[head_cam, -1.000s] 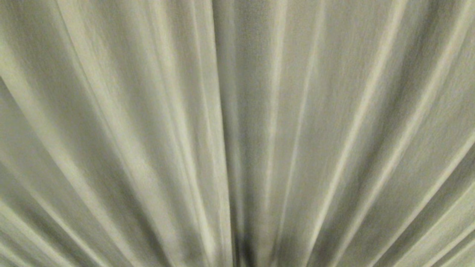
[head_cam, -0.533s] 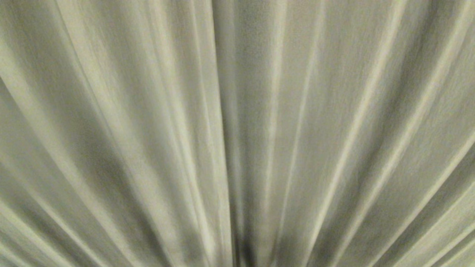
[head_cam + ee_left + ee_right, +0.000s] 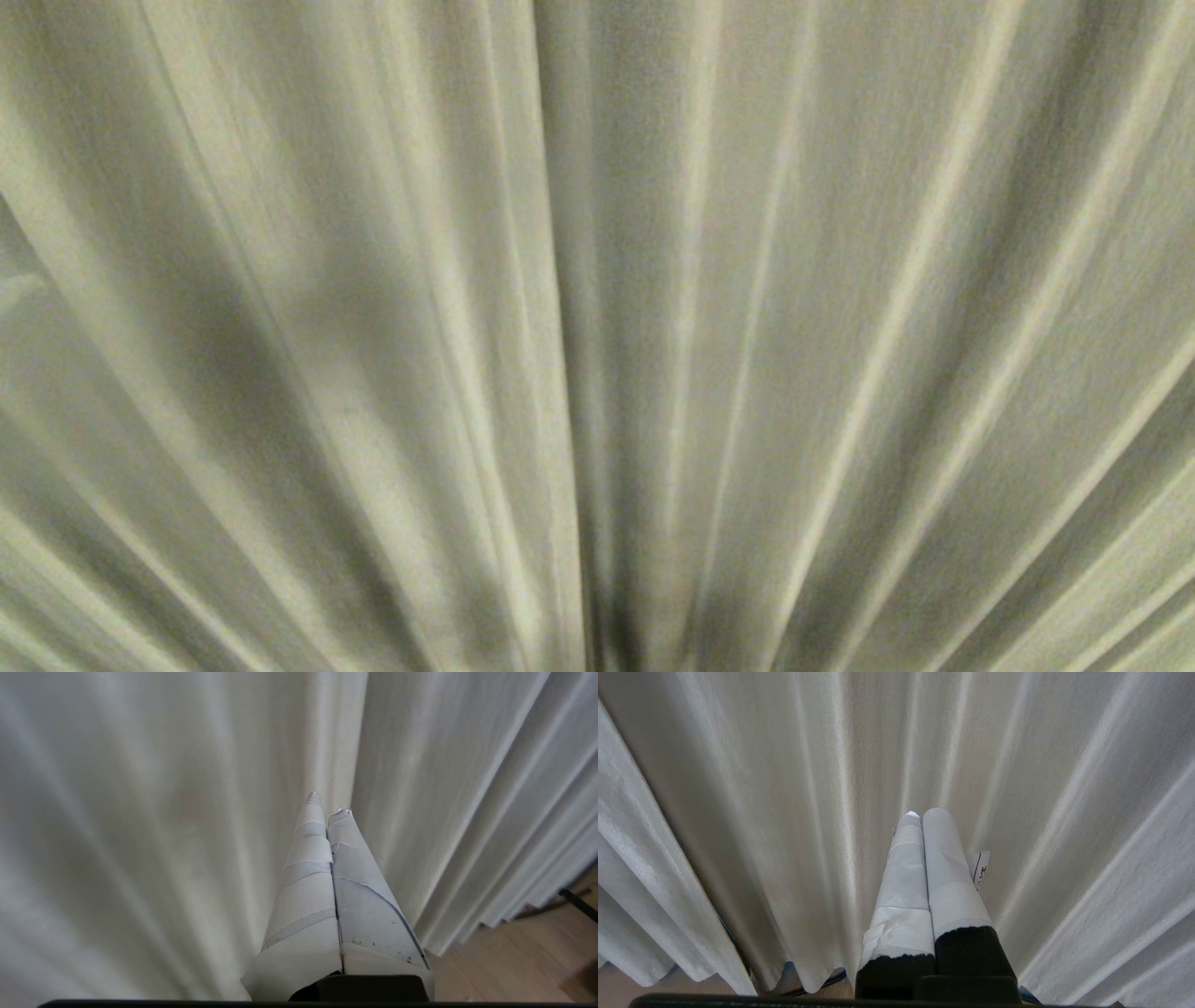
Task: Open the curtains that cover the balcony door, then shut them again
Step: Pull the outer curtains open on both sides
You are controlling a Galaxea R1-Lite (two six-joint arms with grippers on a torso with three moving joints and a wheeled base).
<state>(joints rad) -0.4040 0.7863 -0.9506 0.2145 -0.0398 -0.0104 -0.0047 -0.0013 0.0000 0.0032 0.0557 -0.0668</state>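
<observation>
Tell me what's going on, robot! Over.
Left gripper shut, empty, at the curtains. Right gripper shut, empty. Curtains drawn; door hidden. Nothing blocking.

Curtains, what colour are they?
Cream-beige curtains, plain with vertical pleats; clearest in the right wrist view.

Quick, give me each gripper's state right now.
Left gripper: shut, holding nothing, tips at the curtains.
Right gripper: shut, holding nothing, pointing at the curtains.
</observation>
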